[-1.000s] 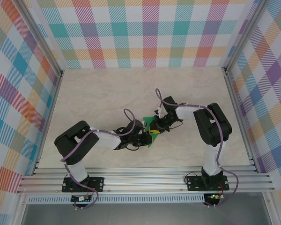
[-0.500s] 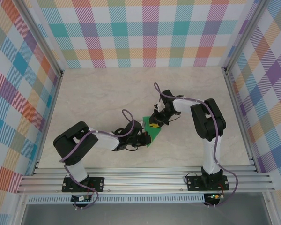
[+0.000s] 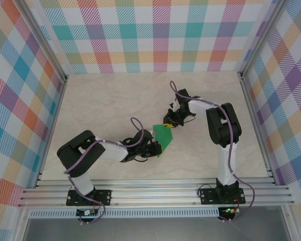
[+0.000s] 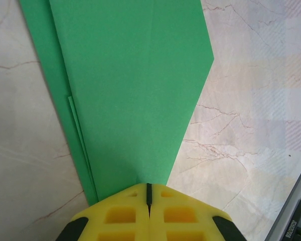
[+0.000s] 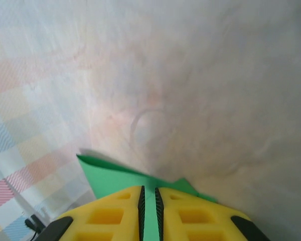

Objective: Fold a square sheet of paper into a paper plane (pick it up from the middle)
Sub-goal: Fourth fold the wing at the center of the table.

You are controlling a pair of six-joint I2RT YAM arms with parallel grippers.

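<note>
Now the right gripper (image 3: 168, 124) is drawing back from the left gripper (image 3: 157, 148). Over the last second it has slid from close beside it out toward the far end of the thin bright-green folded paper sheet (image 3: 163, 137), so more green is showing between the two. I judge that it is running along a fold to sharpen it, which suggests the folding is well along rather than just starting. The sheet is lying low over the pale marble table (image 3: 100, 105), reaching away from the left gripper.

The left wrist view is adding what the overhead view is not giving. There the left gripper (image 4: 149, 190) is clamping its yellow fingers (image 4: 185, 216) on the sheet's (image 4: 135, 85) narrow end, with a centre crease and layered edges running away from it. The right wrist view is showing the right gripper (image 5: 149, 196) holding its part-open fingers over the sheet (image 5: 115, 175), with green showing through the gap.
</note>
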